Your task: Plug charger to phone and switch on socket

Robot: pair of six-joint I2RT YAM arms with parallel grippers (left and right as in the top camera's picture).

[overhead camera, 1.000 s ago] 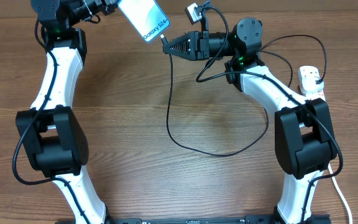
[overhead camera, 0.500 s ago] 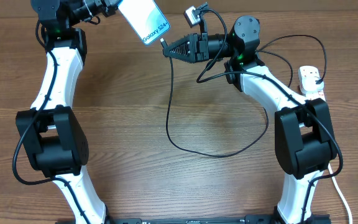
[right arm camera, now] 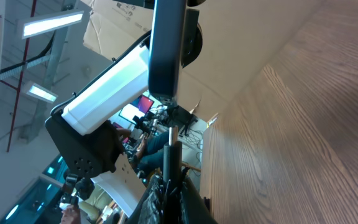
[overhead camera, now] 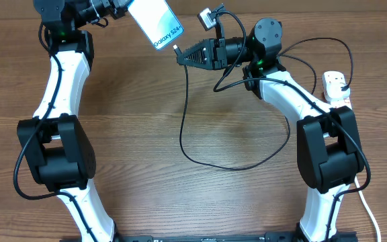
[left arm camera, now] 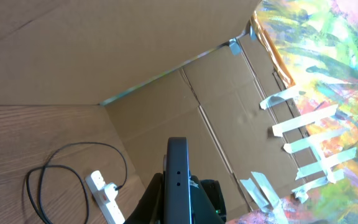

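At the back, the left gripper [overhead camera: 123, 7] clamps the phone [overhead camera: 156, 24]. The right gripper [overhead camera: 182, 56] pinches the charger [overhead camera: 183, 101] by its connector, just beside the phone.

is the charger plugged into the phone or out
Out. Overhead, the charger tip in the right gripper sits just off the phone, a gap between.

The phone [right arm camera: 166, 43] hung edge-on at top centre. Just beneath its lower end, not touching, the connector tip of the charger [right arm camera: 173, 146] pointed upward, pinched by the right gripper [right arm camera: 168, 183] at bottom centre. Wooden table [right arm camera: 291, 143] filled the right.
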